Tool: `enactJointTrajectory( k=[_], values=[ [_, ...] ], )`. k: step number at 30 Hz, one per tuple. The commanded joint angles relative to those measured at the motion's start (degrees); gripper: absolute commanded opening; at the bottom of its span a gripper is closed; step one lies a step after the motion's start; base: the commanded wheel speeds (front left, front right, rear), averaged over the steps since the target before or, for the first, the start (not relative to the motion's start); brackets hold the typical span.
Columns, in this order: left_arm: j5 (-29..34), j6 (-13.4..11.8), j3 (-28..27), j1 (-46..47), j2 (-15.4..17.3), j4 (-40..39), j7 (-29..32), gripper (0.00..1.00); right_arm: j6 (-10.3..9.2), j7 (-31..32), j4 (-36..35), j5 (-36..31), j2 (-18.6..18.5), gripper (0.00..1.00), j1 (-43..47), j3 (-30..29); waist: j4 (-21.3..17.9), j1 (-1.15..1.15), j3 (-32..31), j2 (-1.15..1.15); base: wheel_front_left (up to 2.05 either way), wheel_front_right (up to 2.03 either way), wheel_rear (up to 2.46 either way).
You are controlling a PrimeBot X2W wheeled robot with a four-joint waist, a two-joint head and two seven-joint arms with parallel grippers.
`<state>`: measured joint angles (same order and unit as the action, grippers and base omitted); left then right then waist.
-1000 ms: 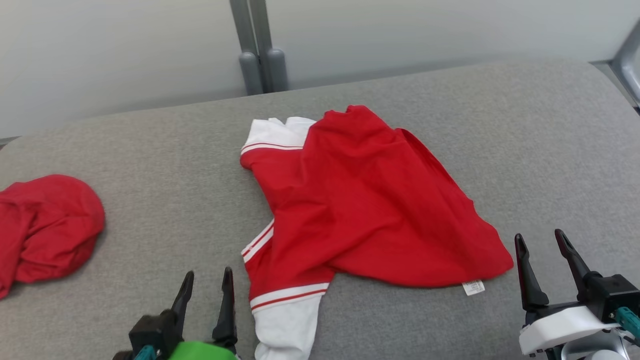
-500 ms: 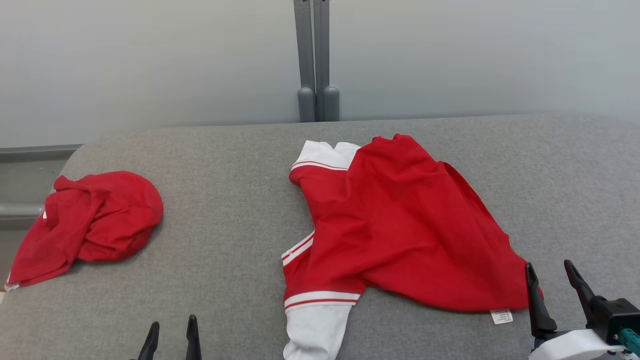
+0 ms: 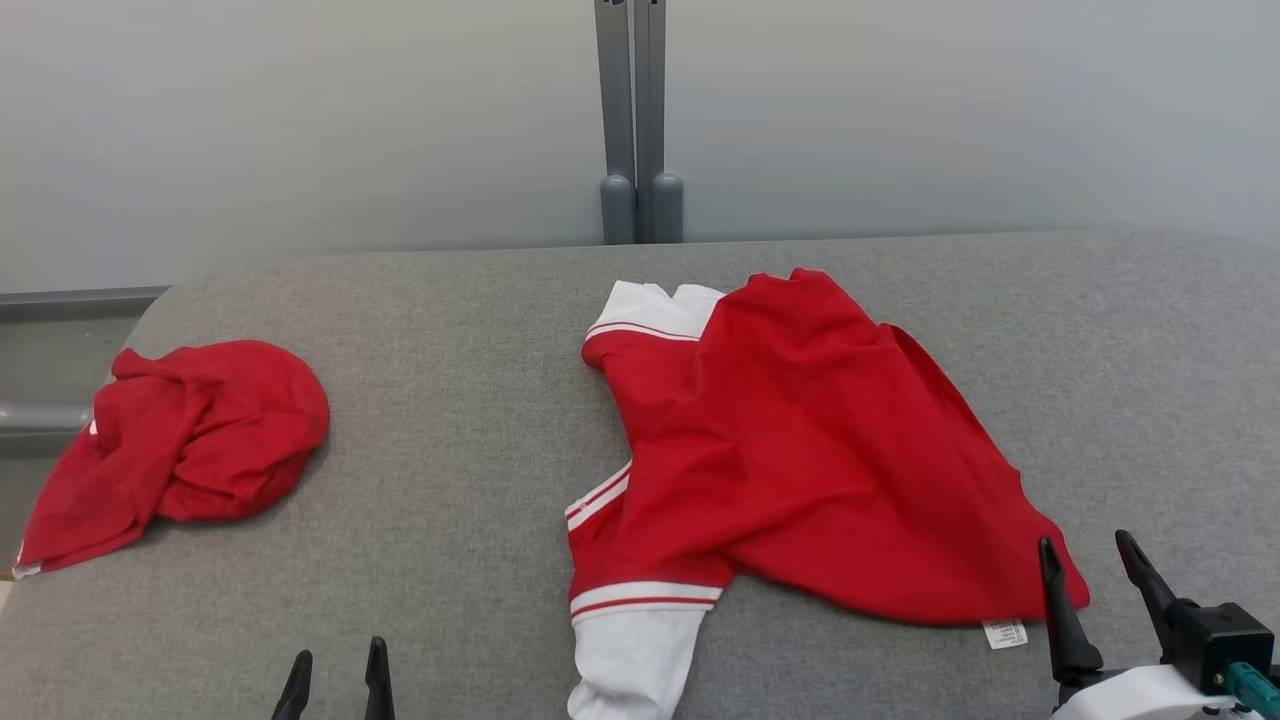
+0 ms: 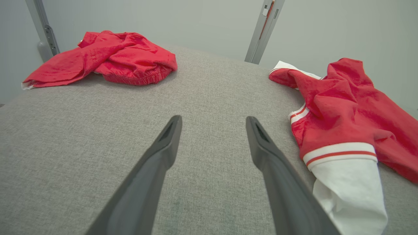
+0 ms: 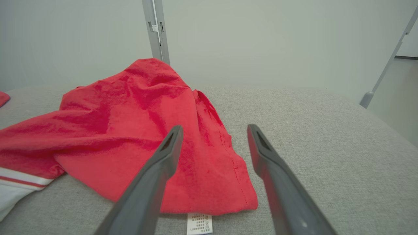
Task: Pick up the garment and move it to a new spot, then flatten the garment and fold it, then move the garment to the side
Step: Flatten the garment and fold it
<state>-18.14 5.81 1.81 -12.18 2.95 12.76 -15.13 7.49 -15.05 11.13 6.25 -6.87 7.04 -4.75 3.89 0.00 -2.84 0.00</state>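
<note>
I have the garment [image 3: 800, 450] lying right of centre on the padded surface [image 3: 450, 400]. Another cloth [image 3: 180, 440] lies at middle left, well apart, and two posts [image 3: 612, 100] stand behind at top centre.

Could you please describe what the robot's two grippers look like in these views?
Both the left gripper and the right gripper have two long, dark grey fingers that taper to narrow tips, each with a slim recessed slot near the tip. Behind the right gripper's fingers sit a black block, a white moulded shell and a teal connector.
</note>
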Motion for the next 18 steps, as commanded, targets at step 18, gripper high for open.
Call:
enactJointTrajectory(
  k=[18],
  values=[
    [-11.3, 1.6, 16.0, 8.1, 0.1, 14.4, 2.7, 1.0, -0.01, 2.9, 18.1, 0.2, -4.4, 1.0, -10.4, 5.6, -1.6, 0.0, 3.5, 0.0, 0.0, 0.0, 0.0]
  ],
)
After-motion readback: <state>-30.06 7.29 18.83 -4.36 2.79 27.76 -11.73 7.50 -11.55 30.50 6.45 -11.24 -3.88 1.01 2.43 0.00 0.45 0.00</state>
